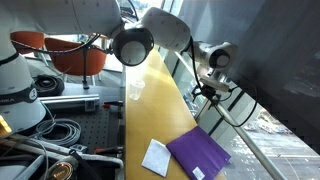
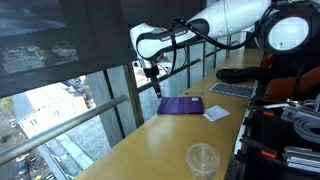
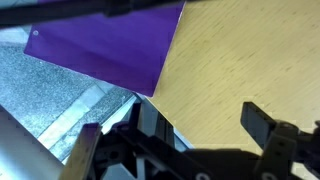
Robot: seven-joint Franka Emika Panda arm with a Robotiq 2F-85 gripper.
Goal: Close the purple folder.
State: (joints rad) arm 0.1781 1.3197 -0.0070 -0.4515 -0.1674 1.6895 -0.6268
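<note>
The purple folder [image 1: 198,152] lies flat on the wooden table [image 1: 150,100] near its window-side edge. Only its purple cover shows; no paper is visible. It also shows in an exterior view [image 2: 181,105] and at the top left of the wrist view [image 3: 110,45]. My gripper [image 1: 207,92] hangs in the air above the table edge, apart from the folder, as an exterior view [image 2: 154,90] also shows. In the wrist view the gripper [image 3: 175,135] is open and empty, with bare table between its fingers.
A small white square card [image 1: 157,157] lies beside the folder, also seen in an exterior view [image 2: 216,113]. A clear plastic cup [image 2: 203,158] stands on the table. A keyboard [image 2: 232,89] lies further along. A window railing [image 2: 100,112] runs along the table edge.
</note>
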